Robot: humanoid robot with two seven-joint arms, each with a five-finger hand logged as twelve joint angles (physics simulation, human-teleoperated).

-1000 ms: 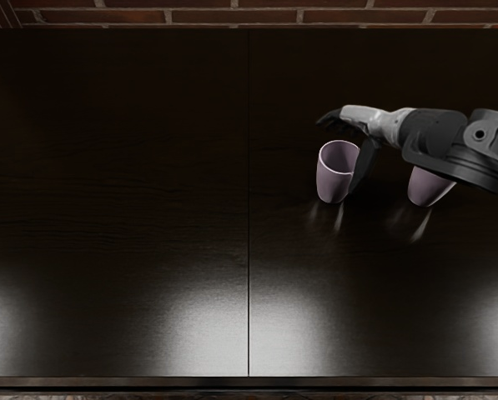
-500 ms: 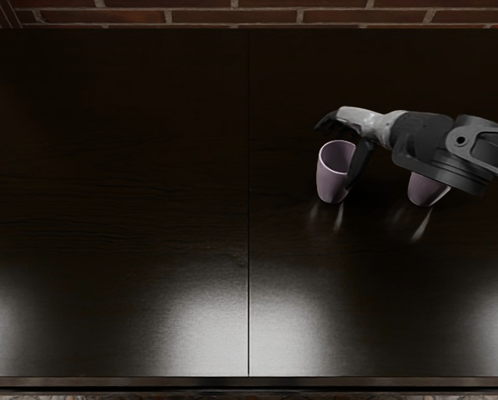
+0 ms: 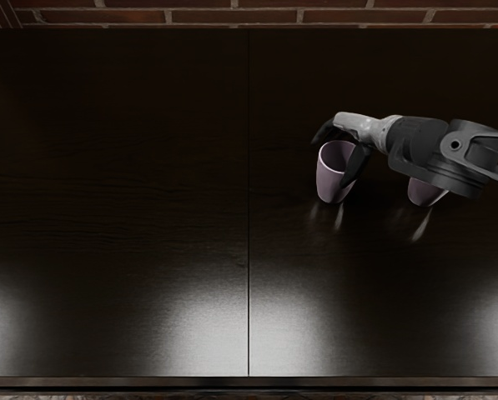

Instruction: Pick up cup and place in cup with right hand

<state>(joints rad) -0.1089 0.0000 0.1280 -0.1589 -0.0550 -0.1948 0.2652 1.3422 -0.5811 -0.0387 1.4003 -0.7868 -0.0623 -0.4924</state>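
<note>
Around the back and right of the left purple cup [image 3: 330, 181] is my right hand [image 3: 335, 150], with dark fingers behind its rim and the thumb down along its right side. The fingers are spread, and no firm grasp on the cup shows. That cup stands upright on the table. A second purple cup [image 3: 423, 192] is farther right, its upper part hidden under the right forearm. My left hand is out of view.
The dark table [image 3: 148, 208] has a seam running front to back through its middle. A brick wall [image 3: 198, 15] borders its far edge. The right forearm [image 3: 461, 154] reaches in low over the second cup.
My right hand has shifted slightly left and lower at the left cup, its fingers a little more bent. The forearm has moved left over the second cup. Both cups stay where they were.
</note>
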